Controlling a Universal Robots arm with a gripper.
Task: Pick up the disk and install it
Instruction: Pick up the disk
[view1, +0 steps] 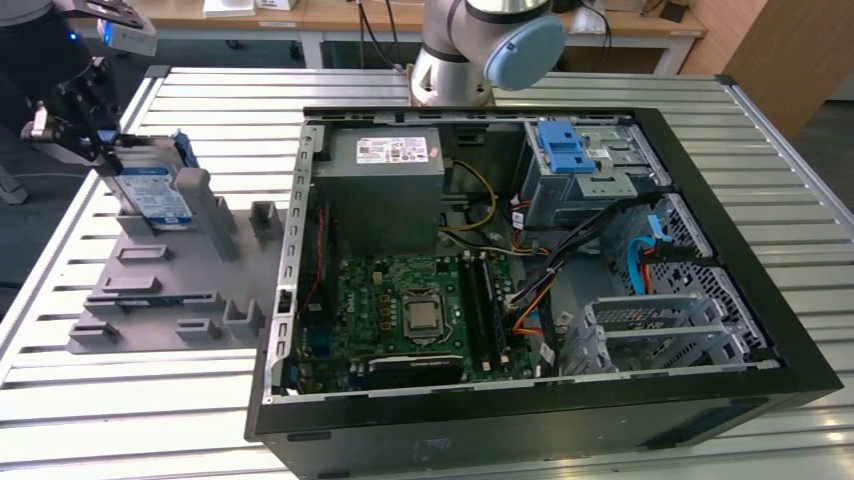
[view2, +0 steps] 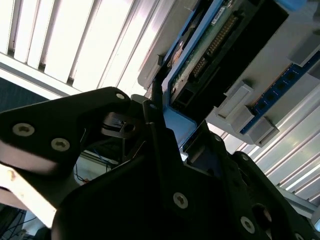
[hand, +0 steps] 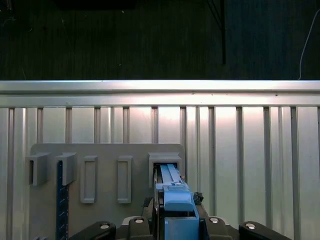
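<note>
Disk (view1: 150, 195) upright in grey rack (view1: 147, 300), pincer (view1: 104, 148) clamping it, computer case (view1: 534, 430) nearby

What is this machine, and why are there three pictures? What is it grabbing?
It is a robot arm with a gripper at its end, a bit like a hand. One picture comes from a camera off the arm and sees the whole table. The other two come from cameras riding near the arm's wrist, so they see the gripper up close. On the table are a grey rack and an open computer with its insides showing. The gripper is closed on the disk, a silver drive with blue side rails, which stands in the rack.
</note>
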